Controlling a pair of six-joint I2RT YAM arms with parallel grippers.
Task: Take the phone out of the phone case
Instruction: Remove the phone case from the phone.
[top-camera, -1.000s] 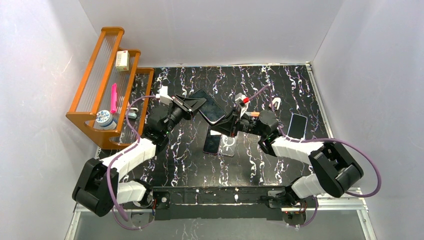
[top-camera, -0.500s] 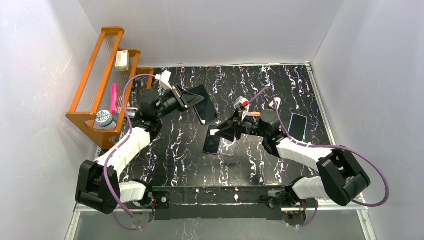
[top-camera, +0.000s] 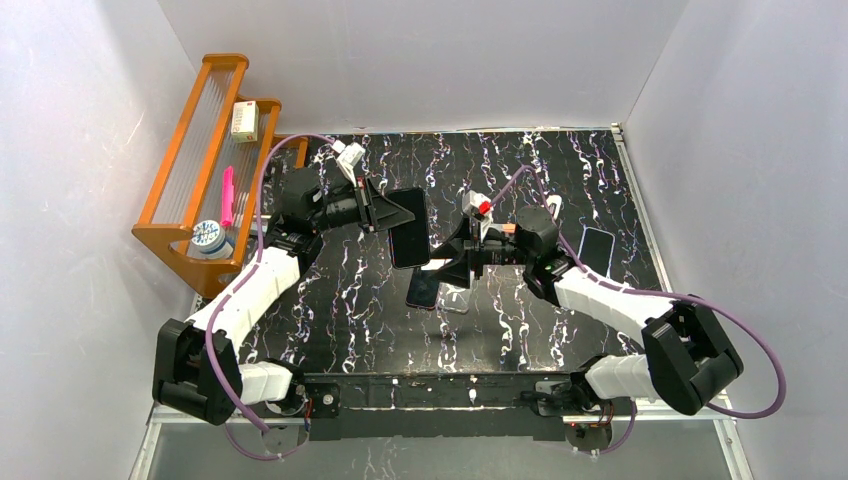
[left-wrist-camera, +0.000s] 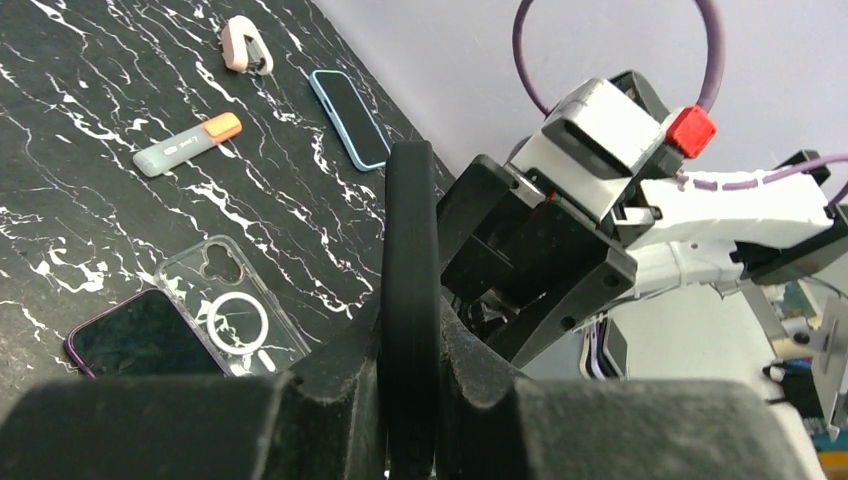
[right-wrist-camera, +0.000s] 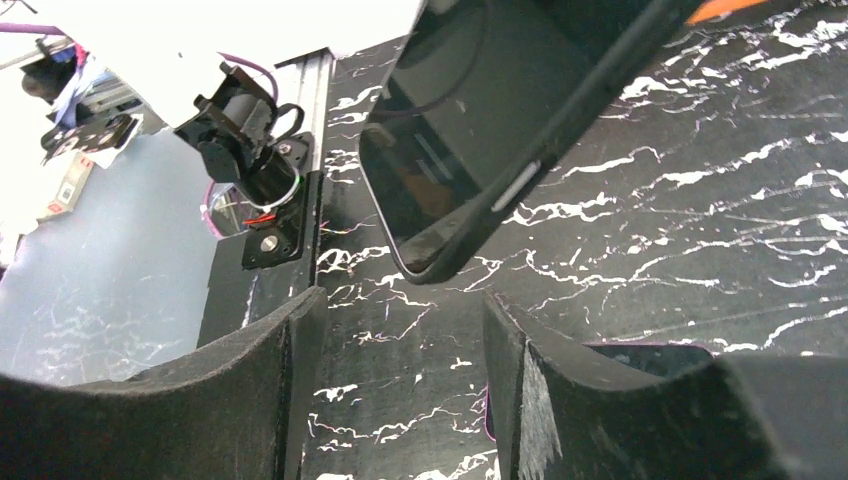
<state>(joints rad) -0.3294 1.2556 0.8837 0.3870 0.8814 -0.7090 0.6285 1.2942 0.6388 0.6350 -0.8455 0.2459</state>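
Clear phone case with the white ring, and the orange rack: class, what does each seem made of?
Clear phone case with white ring: likely glossy transparent plastic; the marbled tabletop shows through. Orange rack: smooth wood or plastic; the look leaves it open.

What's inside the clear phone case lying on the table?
No phone: the black marbled table shows through the clear phone case around its white ring. From above the right gripper covers its far end; the left wrist view shows almost all of it.
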